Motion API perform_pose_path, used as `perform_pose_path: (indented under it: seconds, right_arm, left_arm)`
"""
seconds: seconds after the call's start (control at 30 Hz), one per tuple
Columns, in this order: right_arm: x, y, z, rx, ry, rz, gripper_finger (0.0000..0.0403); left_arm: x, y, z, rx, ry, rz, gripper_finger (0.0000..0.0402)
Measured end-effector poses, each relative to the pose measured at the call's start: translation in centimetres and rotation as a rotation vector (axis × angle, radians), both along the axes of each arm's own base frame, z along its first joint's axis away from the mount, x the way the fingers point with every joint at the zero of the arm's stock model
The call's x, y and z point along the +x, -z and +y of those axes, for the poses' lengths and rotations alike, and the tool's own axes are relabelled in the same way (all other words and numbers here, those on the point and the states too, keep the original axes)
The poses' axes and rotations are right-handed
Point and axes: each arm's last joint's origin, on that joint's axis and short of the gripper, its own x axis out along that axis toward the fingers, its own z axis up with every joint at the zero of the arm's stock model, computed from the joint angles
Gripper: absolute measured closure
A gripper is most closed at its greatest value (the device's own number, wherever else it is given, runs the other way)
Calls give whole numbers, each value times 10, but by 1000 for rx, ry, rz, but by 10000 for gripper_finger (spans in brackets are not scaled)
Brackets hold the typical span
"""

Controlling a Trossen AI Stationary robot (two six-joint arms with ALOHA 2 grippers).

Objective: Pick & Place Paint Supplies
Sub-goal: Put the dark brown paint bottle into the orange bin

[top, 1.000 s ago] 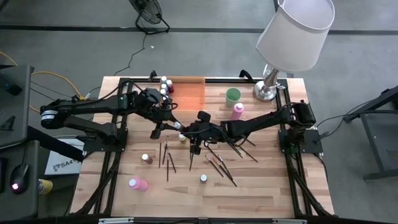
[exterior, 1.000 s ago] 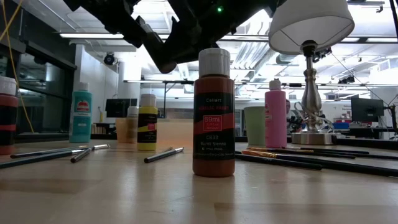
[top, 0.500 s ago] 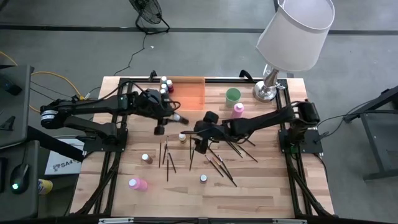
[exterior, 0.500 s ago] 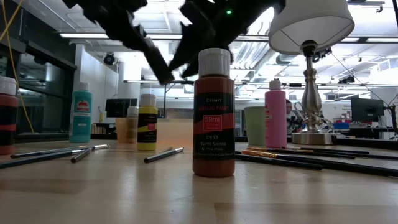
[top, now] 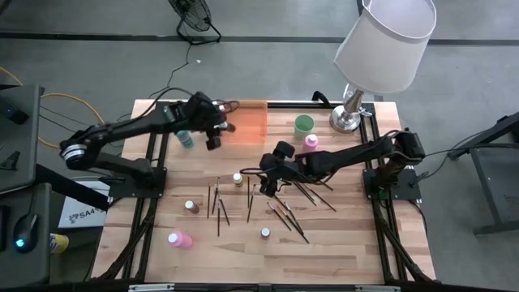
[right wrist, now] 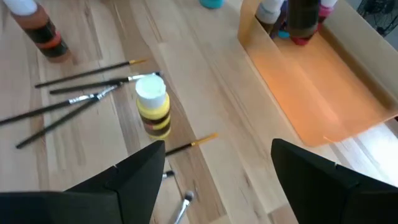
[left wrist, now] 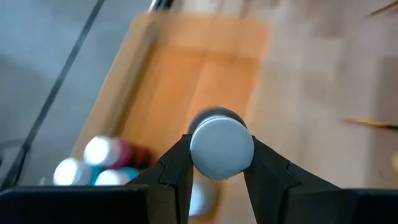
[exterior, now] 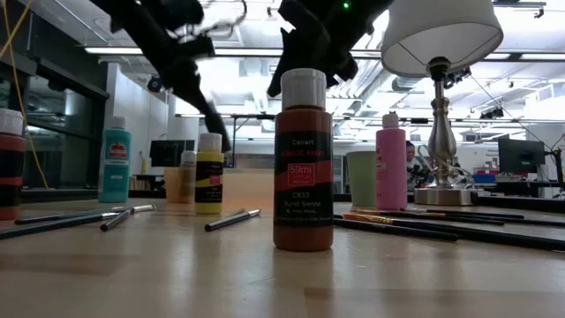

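Left claw (top: pixel 214 128) grips a white-capped bottle (left wrist: pixel 221 147) between its fingers, held over the near-left part of the orange tray (top: pixel 247 123) — the bottle's colour cannot be told, only its cap shows. Right claw (top: pixel 261 178) hangs with jaws wide apart and empty above mid-desk, a yellow bottle (right wrist: pixel 153 112) just beside it. Nearest on the pale wood desk (top: pixel 349 235) lie a pink bottle (top: pixel 179 240), a brown bottle (exterior: pixel 303 159) and loose paintbrushes (top: pixel 282 213). Farther back stand a second pink bottle (top: pixel 310 143), a green cup (top: pixel 303 124) and a lamp (top: pixel 381 49); several bottles (top: pixel 216 109) cluster in the tray's corner. Beyond — grey floor and ceiling lights.
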Motion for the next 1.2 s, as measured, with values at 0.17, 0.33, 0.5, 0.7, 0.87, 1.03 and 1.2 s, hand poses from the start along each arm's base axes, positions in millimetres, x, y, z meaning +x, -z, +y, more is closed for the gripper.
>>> perform_pose_path:
  seconds: [0.17, 0.33, 0.5, 0.7, 0.87, 1.03, 1.2]
  right_arm:
    - [1, 1, 0, 4, 6, -1, 117]
    - [1, 1, 0, 10, 10, -2, 117]
    - [1, 1, 0, 10, 10, -2, 117]
    - [1, 2, 0, 11, 9, -2, 117]
    - [1, 2, 0, 10, 9, -2, 117]
    - [1, 2, 0, 10, 9, -2, 117]
    - [1, 2, 0, 11, 9, -2, 117]
  left_arm:
    - [12, 0, 30, -40, -83, 47, 292]
    - [27, 8, 55, -126, -145, 161, 292]
    - [39, 24, 77, -201, -224, 257, 292]
    - [41, 40, 94, -256, -336, 276, 292]
    - [34, 46, 101, -322, -421, 285, 292]
    - [35, 47, 100, -326, -430, 280, 292]
    - [35, 47, 100, -332, -427, 277, 277]
